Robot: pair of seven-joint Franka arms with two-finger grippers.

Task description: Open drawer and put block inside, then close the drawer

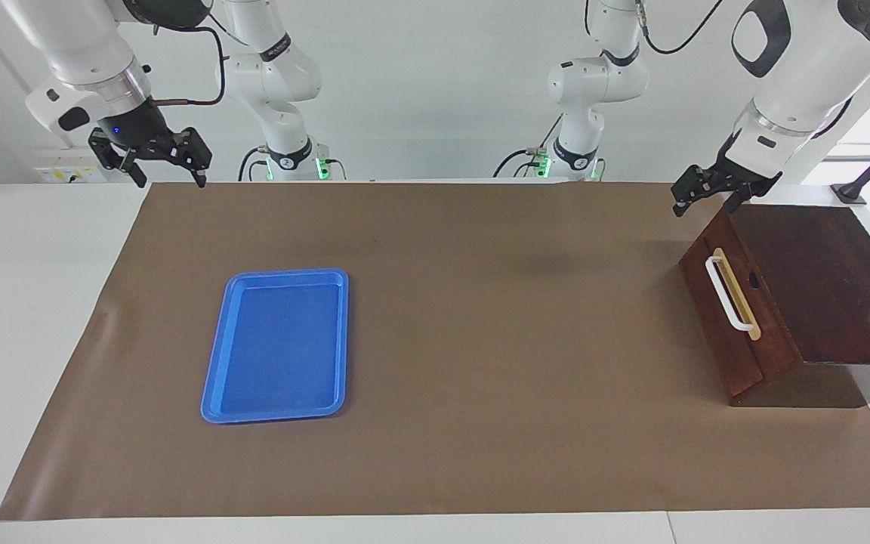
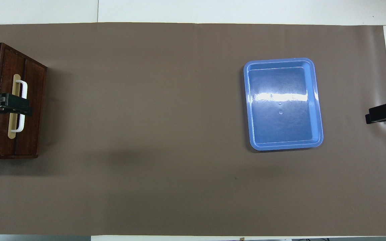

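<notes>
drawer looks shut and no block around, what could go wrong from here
1. No block shows in either view; the tray is bare, so there may be nothing to put away.
2. The left gripper hangs open over the box's top edge, above the handle; coming down as it is, it may strike that edge instead of taking the handle.
3. The drawer faces the right arm's end; a hard pull may drag the whole box.
</notes>
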